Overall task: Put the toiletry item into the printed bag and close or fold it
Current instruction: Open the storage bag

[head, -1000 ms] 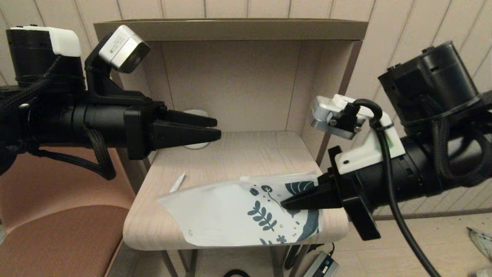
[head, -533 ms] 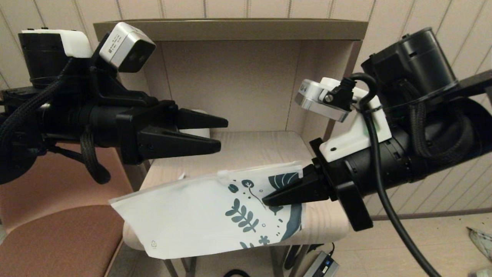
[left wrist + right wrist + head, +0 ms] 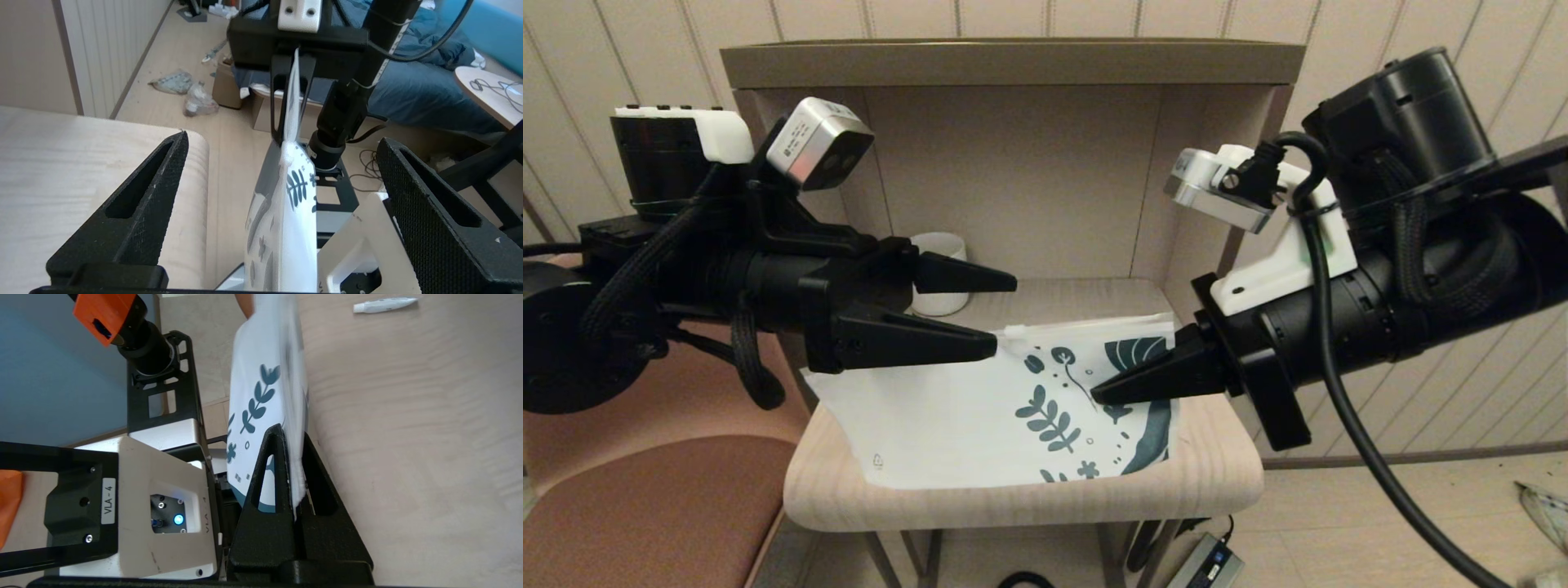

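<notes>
1. The right gripper (image 3: 1098, 396) is clamped on the printed end of the bag (image 3: 980, 408), holding it up off the tabletop (image 3: 1029, 502); in the right wrist view its jaws are closed tight with the bag's edge pinched between them (image 3: 295, 486).
2. The bag hangs roughly upright from that grip, zip strip along the top and leaf print on the robot's right half. In the head view its lower edge shows near the front of the tabletop; whether it touches the wood cannot be told.
3. The left gripper (image 3: 1005, 314) sits at the bag's top edge, near the middle of the zip strip. Its jaws are wide open: in the left wrist view the bag (image 3: 286, 212) stands edge-on in the gap, touching neither finger (image 3: 135, 212).
4. The tube (image 3: 384, 305) lies on the tabletop outside the bag, well apart from the right gripper. It shows only in the right wrist view; in the head view the bag and arms hide it.
5. A white mug (image 3: 941, 282) stands at the back left of the tabletop, partly behind the left gripper.
6. The tabletop sits inside a beige alcove (image 3: 1013, 163) with a shelf across the top.
</notes>
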Tool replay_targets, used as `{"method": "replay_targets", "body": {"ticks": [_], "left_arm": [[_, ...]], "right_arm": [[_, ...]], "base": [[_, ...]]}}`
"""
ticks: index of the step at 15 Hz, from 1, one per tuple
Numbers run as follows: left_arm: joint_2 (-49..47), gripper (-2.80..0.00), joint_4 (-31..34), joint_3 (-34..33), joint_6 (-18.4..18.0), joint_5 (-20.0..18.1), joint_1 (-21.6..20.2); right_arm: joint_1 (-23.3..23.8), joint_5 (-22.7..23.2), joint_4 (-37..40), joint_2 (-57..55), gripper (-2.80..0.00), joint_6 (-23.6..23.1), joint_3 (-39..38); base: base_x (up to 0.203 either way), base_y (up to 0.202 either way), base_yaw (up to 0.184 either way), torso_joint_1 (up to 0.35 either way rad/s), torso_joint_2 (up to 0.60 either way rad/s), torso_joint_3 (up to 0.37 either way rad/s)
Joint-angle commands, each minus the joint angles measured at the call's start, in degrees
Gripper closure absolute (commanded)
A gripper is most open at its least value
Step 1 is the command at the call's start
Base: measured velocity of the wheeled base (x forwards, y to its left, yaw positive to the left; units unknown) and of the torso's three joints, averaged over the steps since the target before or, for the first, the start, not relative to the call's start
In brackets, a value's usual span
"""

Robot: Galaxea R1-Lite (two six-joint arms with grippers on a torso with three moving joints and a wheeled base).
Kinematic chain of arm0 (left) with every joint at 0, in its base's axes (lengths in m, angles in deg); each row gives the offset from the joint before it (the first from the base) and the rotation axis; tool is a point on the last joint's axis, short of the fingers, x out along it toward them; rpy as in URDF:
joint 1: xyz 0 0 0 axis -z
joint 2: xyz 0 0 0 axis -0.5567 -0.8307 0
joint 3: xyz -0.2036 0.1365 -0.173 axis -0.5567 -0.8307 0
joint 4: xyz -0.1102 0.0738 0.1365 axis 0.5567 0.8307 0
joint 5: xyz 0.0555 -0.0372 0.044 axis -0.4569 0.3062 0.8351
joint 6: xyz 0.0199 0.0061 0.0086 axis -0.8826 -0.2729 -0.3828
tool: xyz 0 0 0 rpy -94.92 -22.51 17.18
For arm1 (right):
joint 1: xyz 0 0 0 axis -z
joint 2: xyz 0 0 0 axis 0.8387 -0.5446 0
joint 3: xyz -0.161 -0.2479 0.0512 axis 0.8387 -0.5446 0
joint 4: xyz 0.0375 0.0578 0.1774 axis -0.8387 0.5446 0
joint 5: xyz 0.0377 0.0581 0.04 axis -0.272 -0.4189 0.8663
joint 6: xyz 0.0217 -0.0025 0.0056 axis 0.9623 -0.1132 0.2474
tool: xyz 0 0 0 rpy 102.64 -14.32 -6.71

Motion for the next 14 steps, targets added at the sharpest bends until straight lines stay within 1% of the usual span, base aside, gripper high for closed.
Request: {"method": "replay_targets", "body": {"ticks": [1,3,7,8,10,11,12,14], "left_arm": [[-0.29,-2.80,-0.15,-0.13,0.03,-0.38,-0.01],[-0.36,-2.80,-0.17,-0.48,-0.10,-0.38,-0.01],[-0.90,-2.80,-0.10,-0.75,-3.78,-0.38,-0.10],[-1.02,-2.80,-0.07,-0.34,-4.64,-0.30,-0.21],[-0.46,-2.80,0.45,1.91,-4.89,0.02,-0.36],[-0.28,-2.80,1.42,4.01,-4.90,0.25,-0.36],[-0.23,-2.80,3.78,6.56,-4.90,0.35,-0.36],[-0.63,-2.80,10.09,11.76,-5.02,0.48,-0.36]], "right_arm": [[0.23,0.16,0.03,-0.17,0.00,-0.19,0.27],[0.81,0.24,0.03,-0.26,0.00,-0.19,0.77],[0.85,0.16,0.44,-0.43,0.00,-0.19,1.21],[0.93,0.24,0.46,-0.43,0.00,-0.28,1.30],[0.76,0.25,0.55,-0.52,0.00,-0.45,1.21],[0.67,0.25,0.55,-0.52,0.00,-0.45,1.21],[0.48,0.25,0.55,-0.50,0.00,-0.45,1.30],[0.23,0.25,0.58,-0.43,0.00,-0.45,1.07]], "base": [[0.000,0.000,0.000,0.000,0.00,0.000],[0.000,0.000,0.000,0.000,0.00,0.000],[0.000,0.000,0.000,0.000,0.00,0.000],[0.000,0.000,0.000,0.000,0.00,0.000],[0.000,0.000,0.000,0.000,0.00,0.000],[0.000,0.000,0.000,0.000,0.00,0.000],[0.000,0.000,0.000,0.000,0.00,0.000],[0.000,0.000,0.000,0.000,0.00,0.000]]}}
